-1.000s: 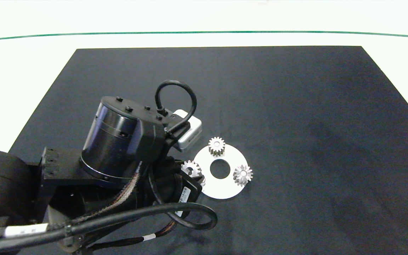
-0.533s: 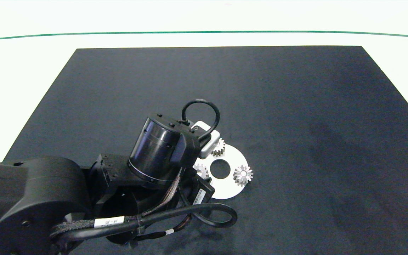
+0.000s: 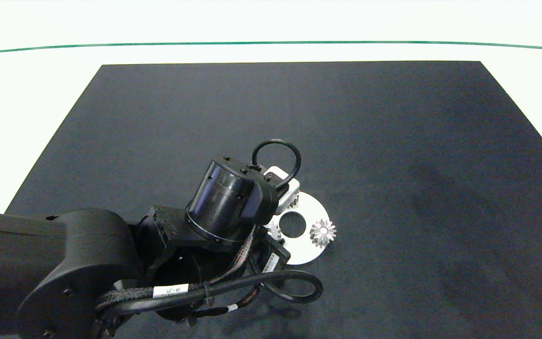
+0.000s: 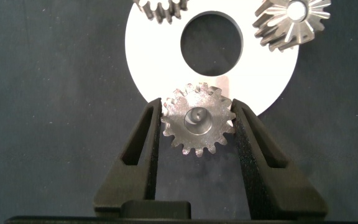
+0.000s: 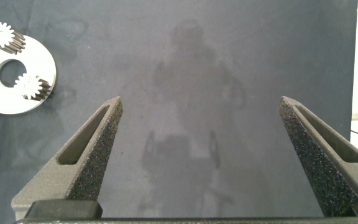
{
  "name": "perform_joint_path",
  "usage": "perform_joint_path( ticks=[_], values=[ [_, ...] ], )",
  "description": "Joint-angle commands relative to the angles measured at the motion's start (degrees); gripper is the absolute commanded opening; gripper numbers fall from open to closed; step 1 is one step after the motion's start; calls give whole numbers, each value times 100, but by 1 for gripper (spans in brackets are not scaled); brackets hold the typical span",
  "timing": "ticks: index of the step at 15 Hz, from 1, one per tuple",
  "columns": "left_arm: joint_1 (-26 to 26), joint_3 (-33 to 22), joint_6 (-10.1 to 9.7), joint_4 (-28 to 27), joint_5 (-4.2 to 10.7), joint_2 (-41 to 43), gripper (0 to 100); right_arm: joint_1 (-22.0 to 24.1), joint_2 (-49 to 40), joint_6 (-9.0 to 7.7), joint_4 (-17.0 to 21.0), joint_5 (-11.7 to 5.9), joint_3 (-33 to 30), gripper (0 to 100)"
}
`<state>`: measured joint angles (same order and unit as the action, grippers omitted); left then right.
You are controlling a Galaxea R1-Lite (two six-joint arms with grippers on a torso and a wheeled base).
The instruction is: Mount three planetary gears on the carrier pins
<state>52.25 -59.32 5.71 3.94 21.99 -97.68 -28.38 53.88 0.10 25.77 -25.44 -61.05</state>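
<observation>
My left gripper [image 4: 197, 107] is shut on a silvery planetary gear [image 4: 197, 121], one finger [image 4: 149, 134] against its teeth on each side. This gear hangs over the near rim of the white carrier disc [image 4: 267, 74]. Two other gears [image 4: 291, 22] [image 4: 163, 7] sit on the disc's far part. In the head view my left arm [image 3: 226, 202] covers the disc's [image 3: 306, 249] left side; one gear [image 3: 322, 232] shows fully on its right. The carrier pins are hidden. My right gripper [image 5: 201, 102] hangs open above bare mat, far from the disc [image 5: 39, 62].
A black mat [image 3: 393, 141] covers the white table [image 3: 26, 94], which has a green line near its far edge. The left arm's cable loops [image 3: 294, 287] lie just in front of the disc.
My left arm has swung right and lower over the disc. The gear between its fingers has shifted from the disc's left rim toward the centre hole. The other two gears have stayed put.
</observation>
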Motion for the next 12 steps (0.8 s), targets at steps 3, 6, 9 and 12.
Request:
perform_joint_path(
  ticks=[3,6,9,12],
  values=[
    [22,-36,10,2,16,-128,34,-1,-27,-1,16,-13,-47,100],
    [31,-45,10,2,16,-128,34,-1,-44,-1,16,-5,-56,100],
    [22,-36,27,2,16,-137,34,-10,-71,-10,16,-5,-82,100],
    [13,-9,27,2,16,-119,34,-10,-80,-10,16,-5,-74,100]
  ],
)
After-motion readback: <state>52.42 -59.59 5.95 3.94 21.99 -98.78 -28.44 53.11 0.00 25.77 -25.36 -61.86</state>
